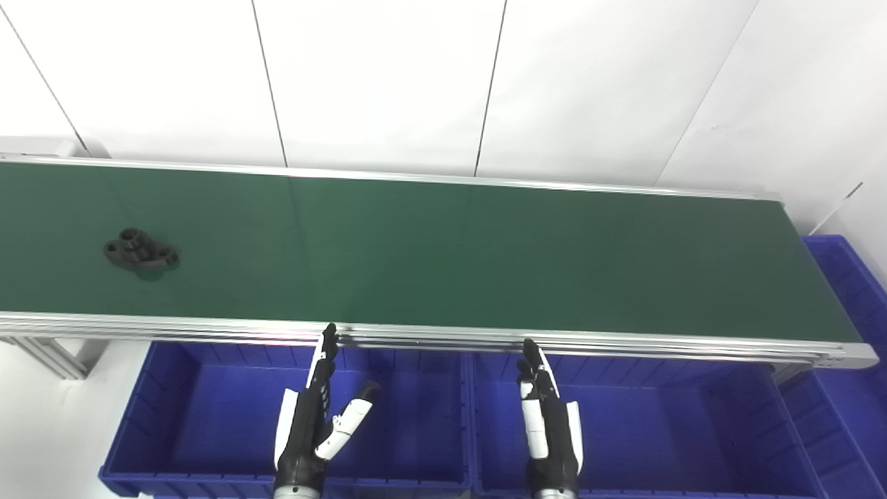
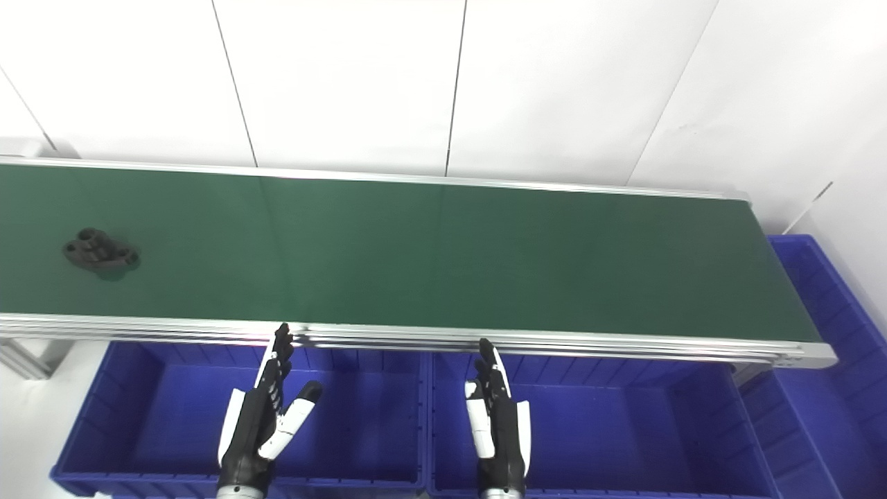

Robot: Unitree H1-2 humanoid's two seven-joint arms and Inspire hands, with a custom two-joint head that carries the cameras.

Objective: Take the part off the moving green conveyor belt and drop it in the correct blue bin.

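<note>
Left eye view: black part (image 1: 141, 252) far out on the left of the green belt (image 1: 443, 249), lying flat, long side running left to right, a little tilted. Left hand (image 1: 312, 423) over the left blue bin (image 1: 208, 416), holding nothing, fingers straight, thumb out wide. Right hand (image 1: 549, 423) over the middle blue bin (image 1: 658, 430), also flat and holding nothing. Third blue bin (image 1: 849, 291) past the right end of the belt.

Right eye view: same scene. Part (image 2: 100, 254) up and well off to the left of both hands. Left hand (image 2: 262, 423) nearer to it, right hand (image 2: 497, 423) much farther. Probably a job for the left hand. Which way the belt runs: cannot tell.
</note>
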